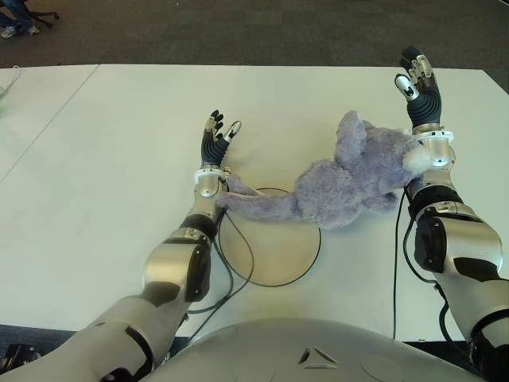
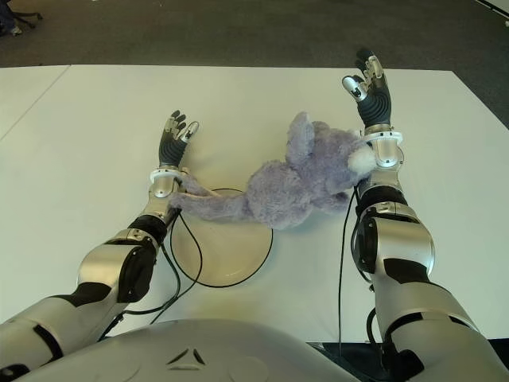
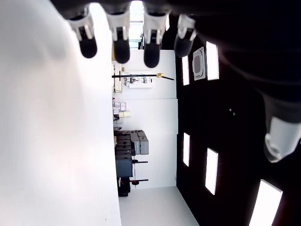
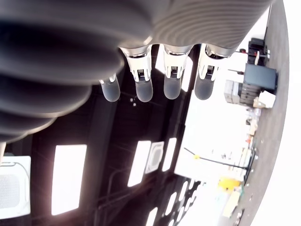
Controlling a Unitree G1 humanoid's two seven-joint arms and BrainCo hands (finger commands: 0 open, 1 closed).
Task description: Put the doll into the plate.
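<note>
Purple doll (image 1: 342, 187) partly over plate (image 1: 274, 255) rim; left hand (image 1: 216, 139), right hand (image 1: 417, 83) spread, empty.

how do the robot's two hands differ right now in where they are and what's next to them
The left hand shows just beyond the plate, nearer the robot; the right hand reaches farther out, close to the table's far edge. The doll's thin limb lies against the left wrist, while its rump lies against the right wrist. Both hands are open with fingers spread, holding nothing.

You get even, bright overhead light on the white table (image 1: 95, 159), with only soft shadows. Your wrist views glare against ceiling panels (image 3: 211, 61), the nearest parts of the hands blurred.
</note>
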